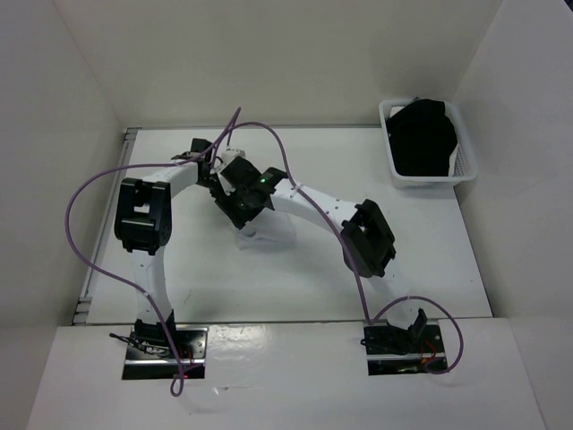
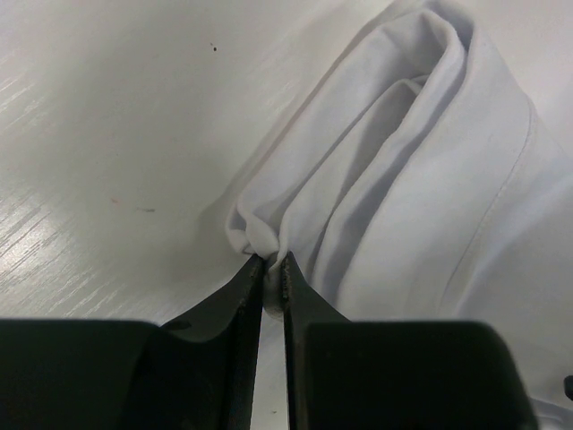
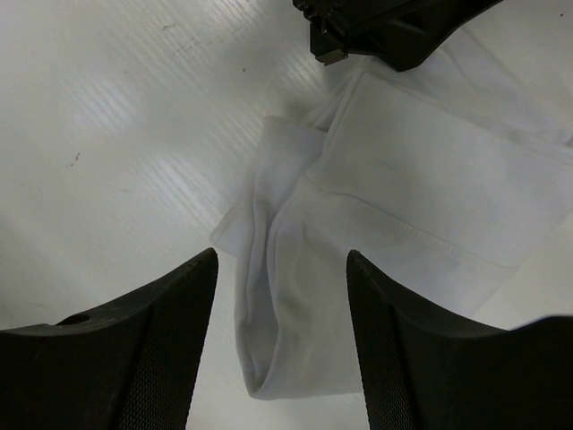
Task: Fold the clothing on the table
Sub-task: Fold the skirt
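The clothing is a small white bunched bundle on the table, mostly hidden under both arms in the top view. In the left wrist view, my left gripper is shut on a puckered corner of the clothing, low over the tabletop. My right gripper hangs open just above a rolled fold of the clothing, its fingers apart on either side and touching nothing. The left gripper's black body shows at the top of the right wrist view. Both grippers crowd together mid-table.
A white slotted basket holding a black garment stands at the back right corner. A metal rail runs along the table's left edge. White walls surround the table. Purple cables loop above the left arm.
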{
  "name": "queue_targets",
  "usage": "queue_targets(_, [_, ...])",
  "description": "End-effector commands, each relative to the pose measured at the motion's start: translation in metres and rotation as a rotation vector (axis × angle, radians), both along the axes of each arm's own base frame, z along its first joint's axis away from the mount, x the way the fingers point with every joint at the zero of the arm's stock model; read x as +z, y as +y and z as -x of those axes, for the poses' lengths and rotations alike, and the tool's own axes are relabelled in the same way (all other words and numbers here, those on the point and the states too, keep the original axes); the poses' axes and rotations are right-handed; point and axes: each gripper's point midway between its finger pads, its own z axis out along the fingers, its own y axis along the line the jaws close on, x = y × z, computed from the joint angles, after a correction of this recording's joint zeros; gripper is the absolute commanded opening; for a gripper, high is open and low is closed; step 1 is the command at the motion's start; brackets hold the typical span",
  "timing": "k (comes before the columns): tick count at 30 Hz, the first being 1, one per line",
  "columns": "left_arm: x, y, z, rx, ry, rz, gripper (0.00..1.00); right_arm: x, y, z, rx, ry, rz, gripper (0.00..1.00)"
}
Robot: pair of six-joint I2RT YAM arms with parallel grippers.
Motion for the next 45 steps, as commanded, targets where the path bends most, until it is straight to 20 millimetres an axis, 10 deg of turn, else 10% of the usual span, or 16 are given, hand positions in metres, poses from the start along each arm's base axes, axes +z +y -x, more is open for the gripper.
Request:
queue_targets(1, [0.004,-0.010,-0.001,-0.015,0.014,0.028,0.17,0.025,0.012,0.004,0.040,-0.057,-0.052,0.65])
queue_targets(12, [0.006,-0.011,0.002,-0.016,0.021,0.010,0.23,0.073,-0.037,0.003,0.022,-0.165,-0.045,0.68])
queue_targets(28, [0.009,-0.014,0.014,-0.041,0.024,-0.015,0.27,0.001,-0.064,0.043,0.191,-0.015,0.060,0.68])
queue_targets(39, [0.010,-0.018,0.017,-0.050,0.024,-0.016,0.27,0.015,-0.058,0.062,0.300,0.010,-0.012,0.68])
queue_targets(45, [0.008,-0.021,0.022,-0.060,0.033,-0.017,0.27,-0.030,-0.055,0.071,0.319,0.080,0.051,0.68])
